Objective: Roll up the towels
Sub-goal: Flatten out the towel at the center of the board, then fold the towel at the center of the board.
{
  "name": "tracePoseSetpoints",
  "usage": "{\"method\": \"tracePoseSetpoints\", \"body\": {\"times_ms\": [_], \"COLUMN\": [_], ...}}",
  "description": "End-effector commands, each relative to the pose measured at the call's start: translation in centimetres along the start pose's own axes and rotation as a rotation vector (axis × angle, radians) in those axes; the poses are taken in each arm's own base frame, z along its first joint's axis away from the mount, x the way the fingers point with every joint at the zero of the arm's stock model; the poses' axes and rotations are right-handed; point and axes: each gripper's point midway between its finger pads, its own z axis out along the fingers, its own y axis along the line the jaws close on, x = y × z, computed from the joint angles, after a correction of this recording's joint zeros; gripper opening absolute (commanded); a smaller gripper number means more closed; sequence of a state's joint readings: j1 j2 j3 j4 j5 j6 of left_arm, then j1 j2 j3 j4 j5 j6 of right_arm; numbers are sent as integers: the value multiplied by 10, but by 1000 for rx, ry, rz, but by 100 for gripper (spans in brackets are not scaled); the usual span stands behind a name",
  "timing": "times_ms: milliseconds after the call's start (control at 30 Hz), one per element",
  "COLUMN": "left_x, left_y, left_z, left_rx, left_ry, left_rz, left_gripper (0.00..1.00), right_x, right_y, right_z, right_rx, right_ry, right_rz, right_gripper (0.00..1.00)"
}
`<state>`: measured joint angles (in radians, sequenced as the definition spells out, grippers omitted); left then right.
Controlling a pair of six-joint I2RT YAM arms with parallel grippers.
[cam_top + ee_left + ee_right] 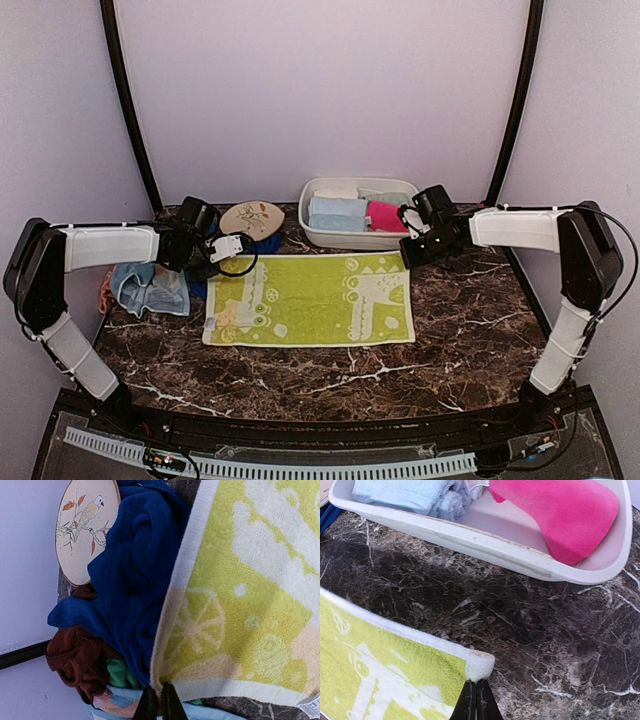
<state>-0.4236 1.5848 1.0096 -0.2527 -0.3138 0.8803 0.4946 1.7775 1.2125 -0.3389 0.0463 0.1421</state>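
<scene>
A yellow-green towel (310,298) with pale patches lies spread flat on the marble table. My left gripper (215,262) is shut on its far left corner; the left wrist view shows my gripper (160,705) pinching the towel's (240,610) white hem. My right gripper (408,256) is at the far right corner; in the right wrist view my gripper (476,700) is shut on the towel's corner (479,664). A royal blue towel (135,570), a brown one (75,655), a mint one (117,675) and a pale blue one (150,288) lie heaped at the left.
A white plastic basin (330,238) stands at the back, holding a hot pink towel (560,510) and pale blue towels (400,492). An oval beige disc (252,218) with a bird picture leans behind the heap. Walls close in on the back and both sides.
</scene>
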Motion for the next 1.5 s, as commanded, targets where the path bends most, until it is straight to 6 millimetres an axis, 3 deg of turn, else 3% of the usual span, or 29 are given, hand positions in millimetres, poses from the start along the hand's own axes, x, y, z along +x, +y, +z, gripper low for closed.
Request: {"method": "tracePoseSetpoints", "body": {"times_ms": [0, 200, 367, 733, 1033, 1467], "left_x": [-7, -15, -10, 14, 31, 26], "left_y": [28, 25, 16, -56, -110, -143], "left_z": [9, 12, 3, -27, -30, -33], "left_rx": [-86, -67, -29, 203, 335, 395], "left_ry": [-1, -39, -43, -86, -67, -69], "left_rz": [-14, -45, -55, -107, -104, -73], "left_gripper": [0, 0, 0, 0, 0, 0], "right_x": [-12, -16, 11, 91, 129, 162], "right_y": [-29, -33, -30, 5, 16, 18], "right_z": [-13, -22, -33, -57, -73, -74], "right_rx": [109, 128, 135, 233, 259, 276], "right_ry": [-75, -106, -94, -39, -27, -9], "right_rz": [41, 42, 61, 52, 106, 159], "right_gripper": [0, 0, 0, 0, 0, 0]}}
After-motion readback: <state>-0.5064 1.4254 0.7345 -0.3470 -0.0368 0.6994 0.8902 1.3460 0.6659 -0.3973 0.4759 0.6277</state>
